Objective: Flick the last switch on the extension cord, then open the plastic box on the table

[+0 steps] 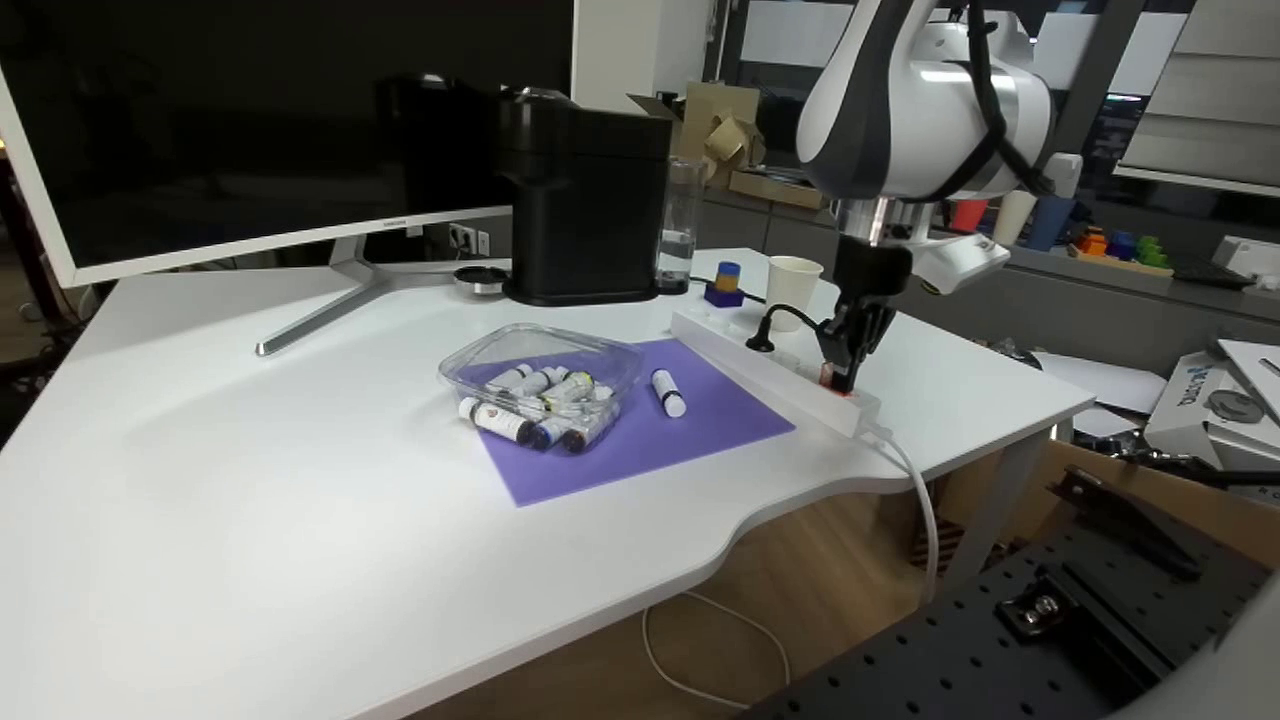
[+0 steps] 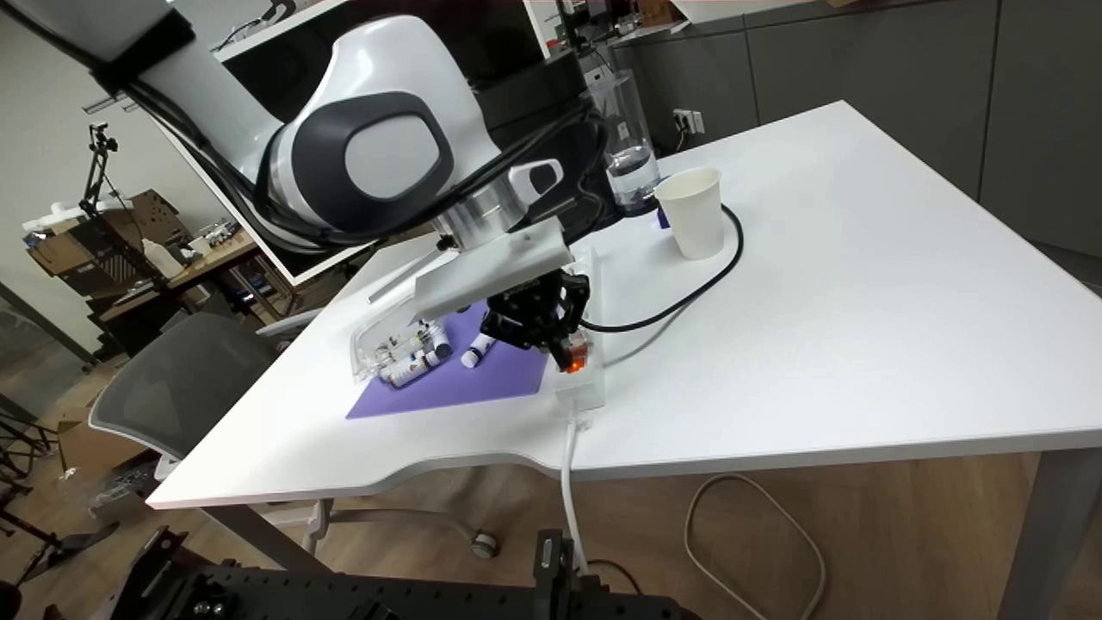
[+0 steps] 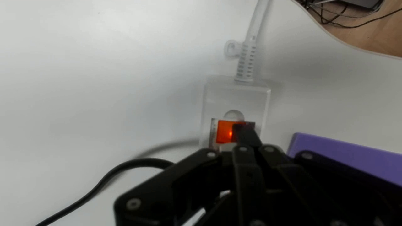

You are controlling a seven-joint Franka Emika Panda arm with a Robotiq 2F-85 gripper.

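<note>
The extension cord (image 1: pixel 765 380) is a long white power strip on the white table (image 1: pixel 250 460); it also shows in an exterior view (image 2: pixel 580 393) and the wrist view (image 3: pixel 235 97). Its end switch (image 3: pixel 223 131), nearest the white cable, glows orange. My gripper (image 3: pixel 245 133) is shut and empty, pointing down. Its tips are on or just above this switch, covering its right part; contact is hard to tell. The gripper shows in both exterior views (image 1: pixel 843 384) (image 2: pixel 566 362). The clear plastic box (image 1: pixel 540 345), with several small tubes, sits on the purple sheet; it also shows in an exterior view (image 2: pixel 366 344).
A white stick (image 1: pixel 668 393) lies on the purple sheet (image 1: pixel 640 455). A black plug (image 1: pixel 760 340) with its cable sits in the strip. A paper cup (image 1: pixel 793 285), a glass cylinder (image 1: pixel 676 235), a tall black box (image 1: pixel 590 200) and a monitor (image 1: pixel 250 130) stand behind.
</note>
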